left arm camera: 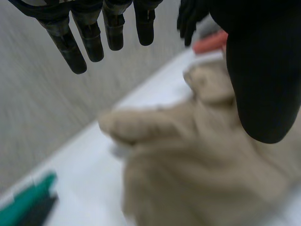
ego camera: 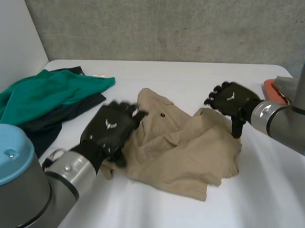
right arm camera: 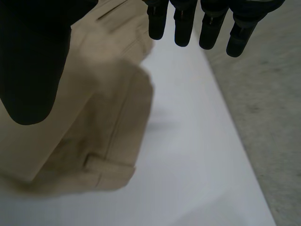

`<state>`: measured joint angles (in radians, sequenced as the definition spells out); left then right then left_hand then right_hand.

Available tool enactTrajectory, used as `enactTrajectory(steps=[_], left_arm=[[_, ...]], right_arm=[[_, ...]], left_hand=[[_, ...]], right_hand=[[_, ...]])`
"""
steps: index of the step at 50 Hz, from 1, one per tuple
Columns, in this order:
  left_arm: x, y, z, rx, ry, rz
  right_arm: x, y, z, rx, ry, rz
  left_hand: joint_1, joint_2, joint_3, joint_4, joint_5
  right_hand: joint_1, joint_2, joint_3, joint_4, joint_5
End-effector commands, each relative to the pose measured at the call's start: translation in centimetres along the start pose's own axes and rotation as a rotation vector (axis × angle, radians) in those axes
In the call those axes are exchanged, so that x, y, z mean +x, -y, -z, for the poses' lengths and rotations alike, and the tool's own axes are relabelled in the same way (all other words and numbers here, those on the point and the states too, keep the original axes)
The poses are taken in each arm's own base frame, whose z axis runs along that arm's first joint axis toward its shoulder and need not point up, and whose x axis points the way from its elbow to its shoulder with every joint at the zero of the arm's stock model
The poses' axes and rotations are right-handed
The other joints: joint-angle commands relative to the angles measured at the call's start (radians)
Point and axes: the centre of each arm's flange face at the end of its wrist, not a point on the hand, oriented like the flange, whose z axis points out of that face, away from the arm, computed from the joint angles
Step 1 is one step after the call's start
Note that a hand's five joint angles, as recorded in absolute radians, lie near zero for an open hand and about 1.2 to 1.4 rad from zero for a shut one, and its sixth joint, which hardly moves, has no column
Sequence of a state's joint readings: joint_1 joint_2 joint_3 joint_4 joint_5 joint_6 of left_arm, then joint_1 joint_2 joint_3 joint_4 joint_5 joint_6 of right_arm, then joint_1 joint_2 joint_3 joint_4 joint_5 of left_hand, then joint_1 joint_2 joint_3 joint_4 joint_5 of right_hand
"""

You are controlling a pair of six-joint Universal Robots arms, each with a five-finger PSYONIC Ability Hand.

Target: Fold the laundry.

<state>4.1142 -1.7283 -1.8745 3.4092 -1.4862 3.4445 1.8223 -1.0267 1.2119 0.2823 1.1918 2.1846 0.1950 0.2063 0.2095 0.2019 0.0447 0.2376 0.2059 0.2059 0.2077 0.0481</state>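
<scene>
Crumpled beige garment [ego camera: 181, 150] at middle of the worktop [ego camera: 270, 198], my left hand [ego camera: 112, 128] blurred over its left edge, fingers straight, empty, my right hand [ego camera: 232, 102] the same above its right corner, orange thing [ego camera: 268, 90] cut off far right.

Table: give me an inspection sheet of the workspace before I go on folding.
Surface: white table, partly covered by clothes.
Job's things: tan garment crumpled mid-table; green cloth on dark cloth at the far left.
Clutter: orange cloth at the right edge.
Hands: left hand open, over the garment's left part; right hand open, over its right edge; neither holds it.
Cables: nothing seen.
Surroundings: grey wall behind the table.
</scene>
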Motion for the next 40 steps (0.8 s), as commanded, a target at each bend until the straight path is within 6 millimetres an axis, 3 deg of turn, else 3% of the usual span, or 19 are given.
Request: enactTrajectory(steps=[1, 4, 8, 9, 11, 13, 16, 24, 28, 29, 35, 38, 39, 40], left_arm=[[0.2, -3.6, -0.7, -0.201, 0.001, -0.003], [0.4, -4.5, -1.6, -0.220, -0.011, -0.026], [0.7, -5.0, -3.2, -0.197, -0.026, -0.079], [0.6, -5.1, -4.0, -0.172, -0.025, -0.108], [0.4, -5.1, -5.1, -0.137, -0.012, -0.144], [-0.5, -5.0, -6.8, -0.084, 0.031, -0.210], [-1.6, -4.4, -8.4, -0.027, 0.092, -0.285], [-7.2, 1.8, -13.7, 0.273, 0.321, -0.378], [-8.3, 3.6, -16.1, 0.373, 0.308, -0.353], [-8.4, 3.7, -17.0, 0.393, 0.286, -0.343], [-10.6, 0.9, -19.8, 0.350, 0.293, -0.336], [-12.2, -1.0, -20.5, 0.286, 0.337, -0.345], [-12.7, -1.5, -20.4, 0.261, 0.349, -0.341], [-12.9, -1.8, -20.3, 0.247, 0.354, -0.338]], right_arm=[[-1.8, -2.6, -2.7, -0.057, 0.045, 0.115], [-2.5, -3.3, -3.6, -0.052, 0.051, 0.124], [-3.4, -4.2, -4.9, -0.048, 0.049, 0.140], [-3.5, -4.4, -5.2, -0.043, 0.035, 0.146], [-3.3, -4.5, -5.5, -0.037, 0.016, 0.152], [-2.5, -4.1, -5.6, -0.021, -0.032, 0.152], [-1.7, -3.5, -5.3, -0.001, -0.081, 0.107], [0.1, 1.5, -1.6, 0.139, -0.152, -0.125], [-2.3, 2.6, -0.4, 0.124, -0.088, -0.259], [-3.8, 3.0, -0.2, 0.113, -0.057, -0.311], [-8.6, 3.6, 0.4, 0.056, 0.034, -0.479], [-9.7, 3.9, 0.5, 0.056, 0.061, -0.558], [-9.6, 4.0, 0.5, 0.067, 0.064, -0.592], [-9.5, 4.0, 0.5, 0.075, 0.066, -0.608]], left_hand=[[0.039, 0.027, 0.024, 0.032, 0.015], [0.171, 0.159, 0.156, 0.164, 0.146], [0.523, 0.511, 0.508, 0.516, 0.498], [0.768, 0.756, 0.753, 0.761, 0.743], [1.053, 1.042, 1.039, 1.047, 1.029], [1.201, 1.190, 1.186, 1.194, 1.177], [1.201, 1.190, 1.187, 1.194, 1.177], [1.201, 1.190, 1.187, 1.194, 1.177], [1.201, 1.190, 1.187, 1.194, 1.177], [1.201, 1.190, 1.187, 1.194, 1.177], [1.201, 1.190, 1.187, 1.194, 1.177], [1.201, 1.190, 1.187, 1.194, 1.177], [0.908, 0.897, 0.894, 0.901, 0.884], [0.675, 0.664, 0.661, 0.669, 0.651]], right_hand=[[-0.063, -0.031, -0.031, -0.033, -0.048], [-0.063, -0.031, -0.031, -0.033, -0.048], [0.054, 0.086, 0.086, 0.084, 0.069], [0.287, 0.319, 0.319, 0.317, 0.302], [0.695, 0.727, 0.727, 0.725, 0.710], [1.156, 1.188, 1.188, 1.186, 1.171], [1.159, 1.190, 1.190, 1.189, 1.174], [1.159, 1.190, 1.190, 1.189, 1.174], [1.159, 1.190, 1.190, 1.189, 1.174], [1.159, 1.190, 1.190, 1.189, 1.174], [1.159, 1.190, 1.190, 1.189, 1.174], [0.465, 0.497, 0.497, 0.495, 0.480], [0.198, 0.230, 0.230, 0.228, 0.213], [0.149, 0.181, 0.181, 0.179, 0.164]])
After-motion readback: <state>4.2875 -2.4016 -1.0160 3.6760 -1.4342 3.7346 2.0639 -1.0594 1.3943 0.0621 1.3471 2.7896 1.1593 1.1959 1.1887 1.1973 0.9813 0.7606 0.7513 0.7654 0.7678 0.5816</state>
